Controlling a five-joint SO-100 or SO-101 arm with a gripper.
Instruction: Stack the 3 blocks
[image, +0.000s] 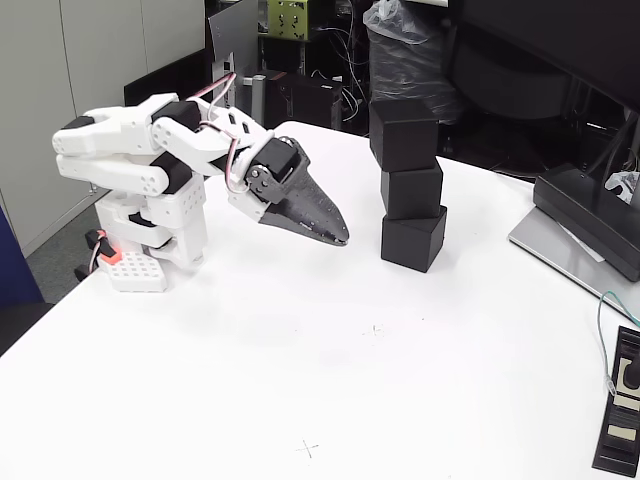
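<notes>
Claw (338, 238) of the white arm (150, 150) hangs low over the white worktop (300, 380), its dark fingers drawn together to one point and gripping nothing, tip aimed down and to the right in the fixed view.

Nearer the camera than the claw, far off at the lower right edge, a flat black device with a white label (620, 415) lies on the worktop, and a thin green cable (603, 330) curls up beside it.

Level with the claw and just to its right, apart from it with a bare strip of worktop between, stand the three black blocks in one column. The bottom block (413, 238) sits on the worktop, turned a little so a corner faces forward. The middle block (411, 192) rests on it, and the top block (404, 134) rests on that, shifted slightly left.

Farther right, a closed laptop (575, 245) carries a black box (590, 215).

Beyond the worktop's far edge, dark equipment and a plastic bag (405, 45) are crowded together.
</notes>
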